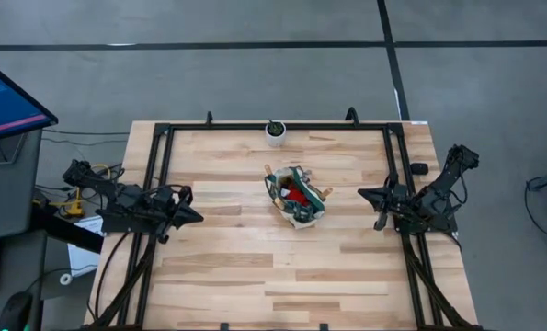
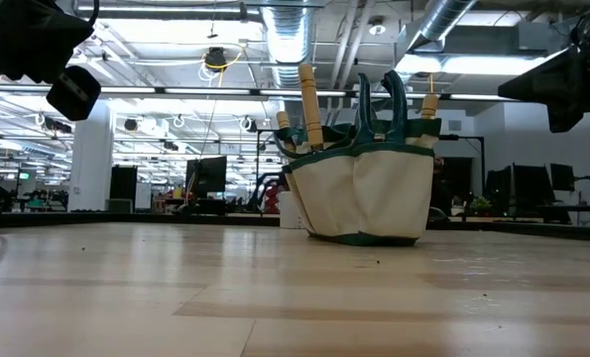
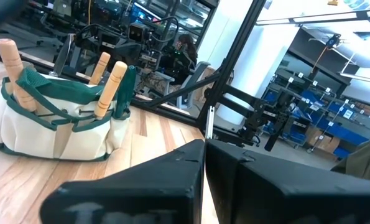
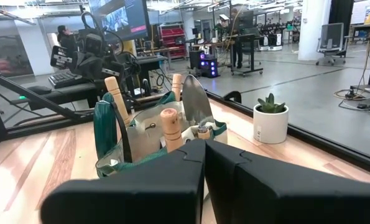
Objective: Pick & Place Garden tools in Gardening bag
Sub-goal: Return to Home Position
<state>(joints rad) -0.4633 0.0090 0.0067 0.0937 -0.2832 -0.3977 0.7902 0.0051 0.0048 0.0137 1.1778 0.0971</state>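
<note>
The cream gardening bag (image 1: 297, 196) with dark green trim stands upright on its base in the middle of the wooden table. Garden tools stand in it: light wooden handles (image 2: 309, 99) stick up out of its pockets, a silver trowel blade (image 4: 197, 102) shows above the rim, and something red (image 1: 296, 191) lies inside. My left gripper (image 1: 195, 216) hovers shut near the table's left edge, pointing level toward the bag (image 3: 54, 124). My right gripper (image 1: 363, 192) hovers shut near the right edge, also level and facing the bag (image 4: 153, 143). Neither touches anything.
A small white pot (image 1: 276, 131) with a green plant (image 4: 270, 102) stands at the table's far edge, behind the bag. Black frame rails (image 1: 163, 156) run along the left, right and far sides. Bare wood lies in front of the bag (image 2: 275, 288).
</note>
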